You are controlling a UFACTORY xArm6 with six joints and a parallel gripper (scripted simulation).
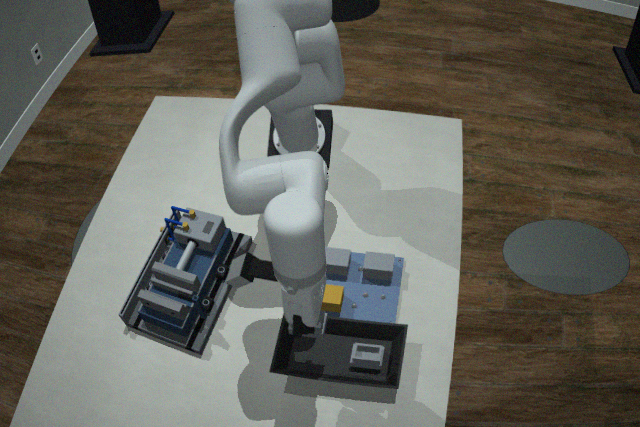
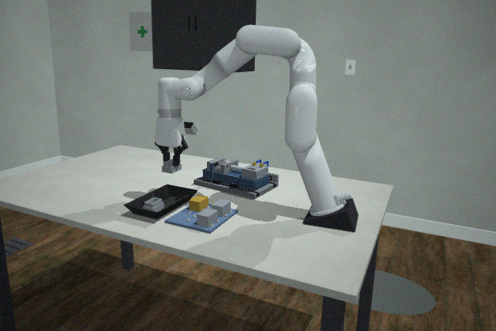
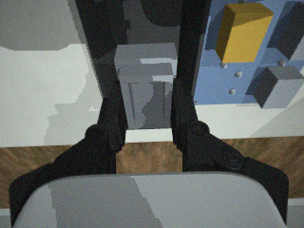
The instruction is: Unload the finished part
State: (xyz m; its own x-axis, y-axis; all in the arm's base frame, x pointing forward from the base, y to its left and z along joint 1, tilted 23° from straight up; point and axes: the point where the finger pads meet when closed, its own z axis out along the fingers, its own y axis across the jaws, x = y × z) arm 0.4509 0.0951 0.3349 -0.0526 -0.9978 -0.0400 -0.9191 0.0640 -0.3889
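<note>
My gripper (image 2: 171,162) is shut on the grey finished part (image 2: 171,167) and holds it in the air above the left end of the black outfeed tray (image 2: 160,200). In the wrist view the part (image 3: 144,85) sits between the two dark fingers, with the tray's dark floor below it. In the overhead view the arm hides the gripper over the tray's left end (image 1: 305,347). Another grey part with a pocket (image 1: 367,355) lies on the tray floor at the right. The vise (image 1: 178,277) stands to the left with nothing between its jaws.
A blue fixture plate (image 1: 369,293) behind the tray carries a yellow block (image 1: 332,298) and two grey blocks (image 1: 378,266). The arm's base (image 1: 300,135) is at the back of the table. The table's front edge is close to the tray.
</note>
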